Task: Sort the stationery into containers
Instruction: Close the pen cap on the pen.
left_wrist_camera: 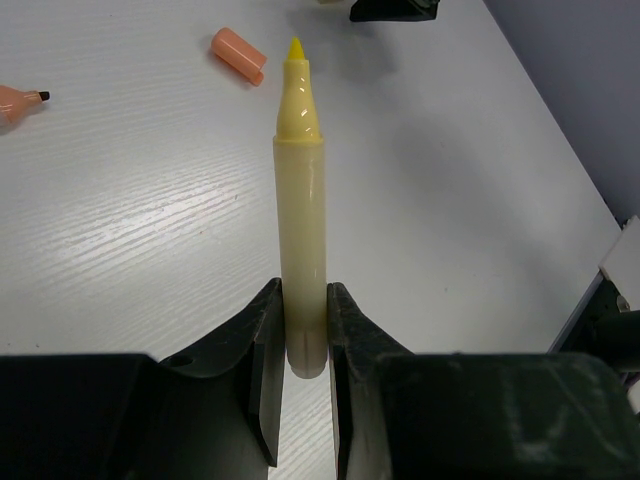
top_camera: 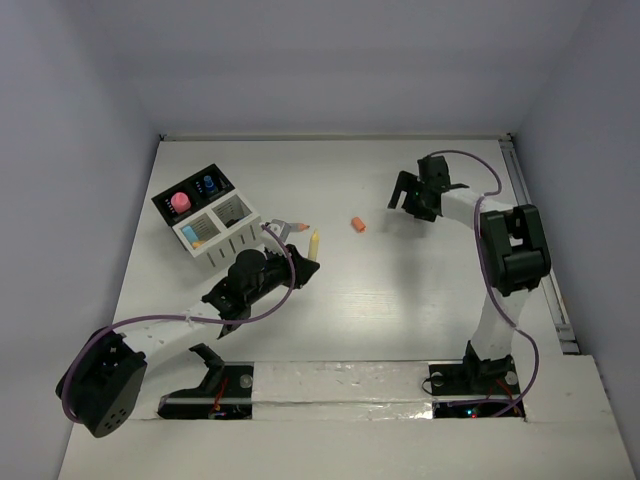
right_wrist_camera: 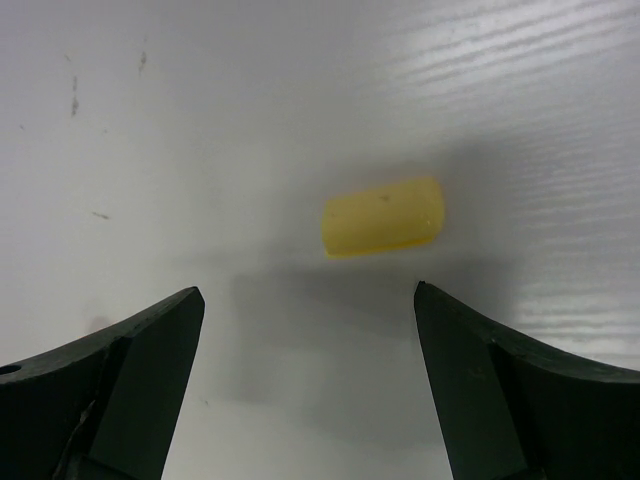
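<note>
My left gripper is shut on the lower end of an uncapped yellow marker, which points away from it, tip forward, above the table. In the top view that gripper sits right of the containers, a block of two black and two white compartments. A small yellow cap lies on the table just beyond my open right gripper, outside its fingers. From above, the right gripper hovers at the far right and hides the cap. An orange cap and an uncapped orange marker lie between the arms.
One black compartment holds a pink-topped item, the other a blue-capped one. A white compartment holds some stationery. The orange cap and the orange marker lie ahead of the left gripper. Walls enclose the table.
</note>
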Motion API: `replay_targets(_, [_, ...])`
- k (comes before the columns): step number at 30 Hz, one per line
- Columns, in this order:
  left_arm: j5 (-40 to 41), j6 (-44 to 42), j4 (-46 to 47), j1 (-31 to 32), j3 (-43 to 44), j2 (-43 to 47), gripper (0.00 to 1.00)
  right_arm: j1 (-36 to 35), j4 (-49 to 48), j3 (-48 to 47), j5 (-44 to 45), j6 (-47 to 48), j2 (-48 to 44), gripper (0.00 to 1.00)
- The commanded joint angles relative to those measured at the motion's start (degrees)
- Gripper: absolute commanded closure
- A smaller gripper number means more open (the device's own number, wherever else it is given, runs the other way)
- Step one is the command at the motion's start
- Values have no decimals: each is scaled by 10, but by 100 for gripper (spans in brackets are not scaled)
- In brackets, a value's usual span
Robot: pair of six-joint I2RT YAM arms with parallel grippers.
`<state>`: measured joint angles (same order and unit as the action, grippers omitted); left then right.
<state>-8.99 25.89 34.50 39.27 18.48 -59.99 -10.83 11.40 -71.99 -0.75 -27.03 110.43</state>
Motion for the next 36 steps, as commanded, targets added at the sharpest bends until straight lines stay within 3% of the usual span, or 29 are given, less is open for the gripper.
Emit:
replay_targets(1, [-3,-8,33,1,8,2,100,5,-20,-31,2,-4,29,8])
replay_targets(13, [-1,-10,29,1,9,5,100,5,2,-101,56,0,84,15])
replay_targets(21, [-3,-10,32,1,9,0,100,5,36,-122,67,14,101,28])
replay_targets(31, [-5,-8,33,1,9,2,100,5,47,-113,85,19,104,58])
replay_targets(32, [-4,-9,33,1,9,3,100,5,46,-112,84,20,104,65])
replay_targets(36, [-2,-10,33,1,8,2,100,5,42,-112,86,21,105,79])
